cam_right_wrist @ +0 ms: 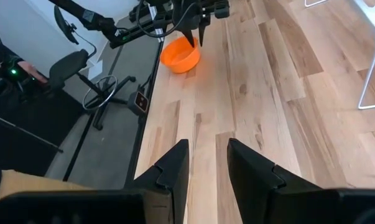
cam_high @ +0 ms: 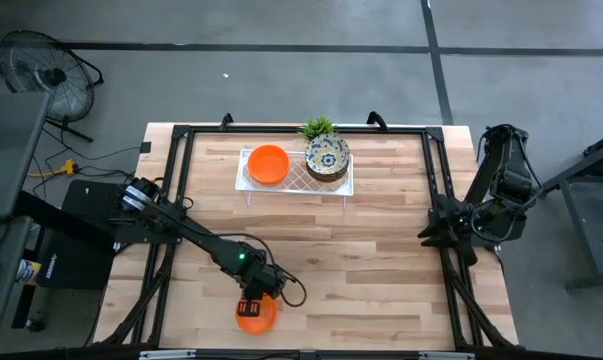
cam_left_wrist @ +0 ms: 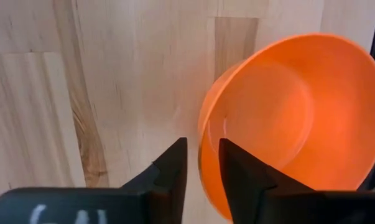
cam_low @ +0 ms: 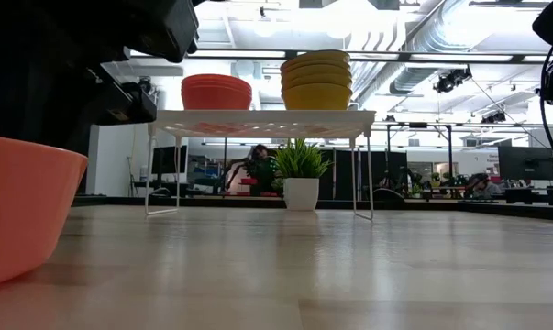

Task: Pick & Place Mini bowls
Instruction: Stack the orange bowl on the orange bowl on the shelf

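Observation:
An orange mini bowl [cam_high: 257,317] sits near the table's front edge, left of centre; it also shows in the low view [cam_low: 24,211] and the right wrist view [cam_right_wrist: 180,57]. My left gripper [cam_left_wrist: 203,144] stands over the bowl's far rim, closing on it. On the white tray [cam_high: 296,185] at the far middle rest a stack of orange bowls [cam_high: 269,163] and a stack of patterned bowls [cam_high: 327,157]. My right gripper [cam_right_wrist: 207,146] waits open at the table's right side, nothing between its fingers. My left gripper has the orange bowl's rim [cam_left_wrist: 201,158] between its two fingers, on the bowl's far side. One finger [cam_left_wrist: 243,177] is inside the bowl and the other [cam_left_wrist: 171,174] outside. The fingers come from above, pointing steeply down. The bowl appears to rest upright on the table.
A small green potted plant [cam_high: 318,128] stands behind the tray. The tray stands on thin legs [cam_low: 150,165], with bare wood between it and the near bowl. Black frame rails [cam_high: 176,190] run along both table sides. A fan [cam_high: 41,75] stands on the floor beyond the left corner.

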{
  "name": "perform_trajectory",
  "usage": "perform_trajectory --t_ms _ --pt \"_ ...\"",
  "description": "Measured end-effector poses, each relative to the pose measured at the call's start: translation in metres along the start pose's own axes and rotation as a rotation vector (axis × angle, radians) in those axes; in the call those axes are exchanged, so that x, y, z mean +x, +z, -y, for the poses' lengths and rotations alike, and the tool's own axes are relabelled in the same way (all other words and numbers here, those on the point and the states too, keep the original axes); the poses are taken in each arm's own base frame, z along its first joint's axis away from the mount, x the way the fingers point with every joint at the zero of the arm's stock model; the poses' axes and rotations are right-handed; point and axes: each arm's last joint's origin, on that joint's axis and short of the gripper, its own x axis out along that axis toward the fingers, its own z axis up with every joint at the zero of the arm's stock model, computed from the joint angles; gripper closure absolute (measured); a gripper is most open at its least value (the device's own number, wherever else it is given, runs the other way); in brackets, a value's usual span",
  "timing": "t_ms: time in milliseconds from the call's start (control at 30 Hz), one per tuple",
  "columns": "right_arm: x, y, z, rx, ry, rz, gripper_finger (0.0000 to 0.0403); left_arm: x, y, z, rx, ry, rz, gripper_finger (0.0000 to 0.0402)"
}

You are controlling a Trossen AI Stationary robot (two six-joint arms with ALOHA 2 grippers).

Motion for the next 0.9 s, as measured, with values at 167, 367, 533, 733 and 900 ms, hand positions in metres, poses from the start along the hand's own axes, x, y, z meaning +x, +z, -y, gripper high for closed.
perform_trajectory --t_ms 167,367,533,733,900 --pt "0.0 -0.0002 -0.0002 0.0 0.005 -0.006 0.0305 0.0 0.0003 -0.0002 -0.014 0.009 0.006 0.0362" --pt "0.0 -0.0008 -0.0004 -0.01 0.015 -0.023 0.0305 -0.0002 0.0009 -0.0001 -0.061 0.014 0.017 0.0395" --pt "0.0 -0.0007 -0.0004 -0.019 0.016 -0.024 0.0305 -0.0005 0.0006 -0.0006 -0.168 0.025 0.018 0.0399" --pt "0.0 -0.0007 -0.0004 -0.02 0.016 -0.024 0.0305 -0.0005 0.0016 -0.0001 -0.302 0.017 0.028 0.04" --pt "0.0 -0.0007 -0.0004 -0.02 0.016 -0.024 0.0305 -0.001 0.0067 0.0027 -0.394 -0.022 0.075 0.0401"
